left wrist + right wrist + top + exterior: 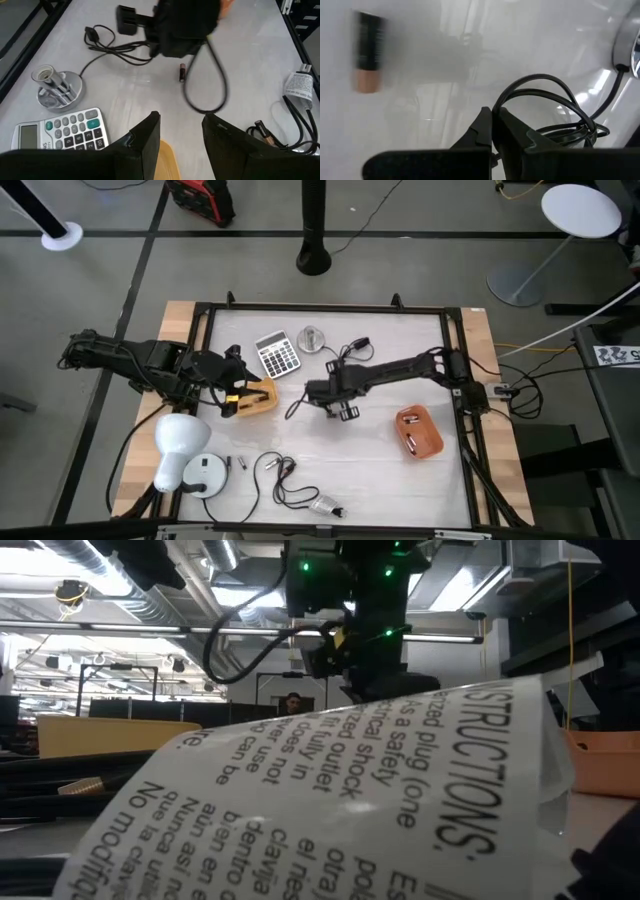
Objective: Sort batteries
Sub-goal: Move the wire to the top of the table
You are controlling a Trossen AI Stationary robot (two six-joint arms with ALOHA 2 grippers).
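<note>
**Loose battery mid-worktop, cable close by**

A small dark battery (182, 72) with a coppery end lies flat on the smooth white worktop (380, 470), just beside a looping black cable (205, 80). Over it hangs the right claw (322, 393), fingers pressed together on nothing. More batteries (410, 432) sit in the orange tray (432, 442) near the right edge. The left claw (232, 395), fingers spread, hovers by the tan wooden bin (262, 398). Grey calculator (277, 354) and a round silver lamp socket base (312, 338) stand behind. In the low view, a printed warning tag (330, 790) blocks much of the lower half. Open white surface lies between cable and tray.
</note>
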